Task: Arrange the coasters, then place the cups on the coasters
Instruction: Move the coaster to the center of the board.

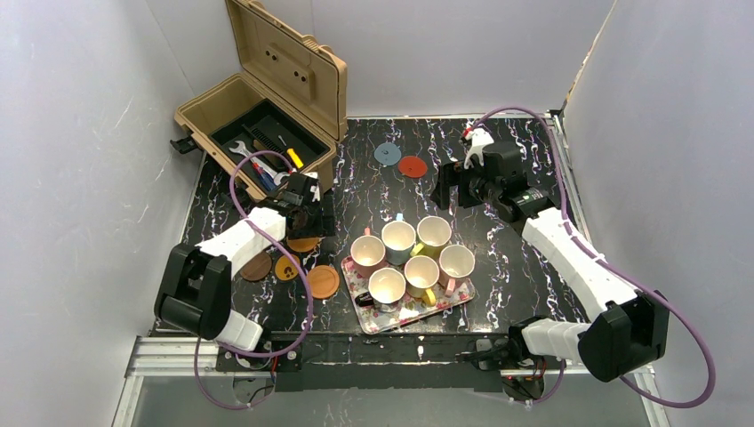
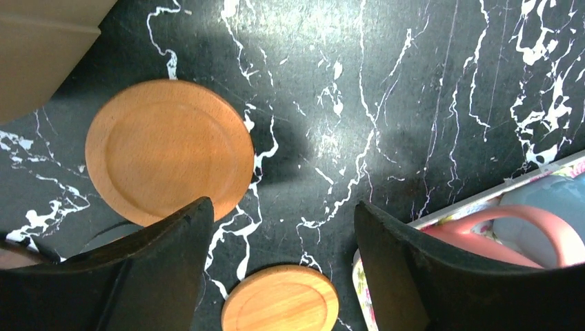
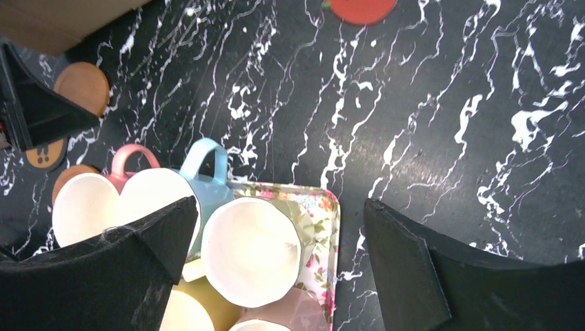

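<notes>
Six cups stand bunched on the floral tray [image 1: 447, 305]; among them are a blue cup [image 1: 398, 241], a pink cup [image 1: 366, 252] and a cream cup [image 3: 252, 252]. An orange coaster [image 2: 169, 152] lies by the left finger of my left gripper [image 2: 283, 234], which hangs open over bare table with nothing between its fingers. A second orange coaster [image 2: 281, 300] lies below it. A dark brown coaster [image 1: 257, 267] and a yellow-orange coaster [image 1: 286, 267] lie to the left. The blue-grey coaster [image 1: 387, 153] and red coaster [image 1: 412, 166] sit at the back. My right gripper [image 3: 278, 207] is open above the tray's far corner.
An open tan toolbox [image 1: 267, 116] with tools inside stands at the back left, close to the left arm [image 1: 240, 240]. Grey walls close in both sides and the back. The right arm [image 1: 569, 249] reaches along the right side of the black marbled table [image 1: 516, 267].
</notes>
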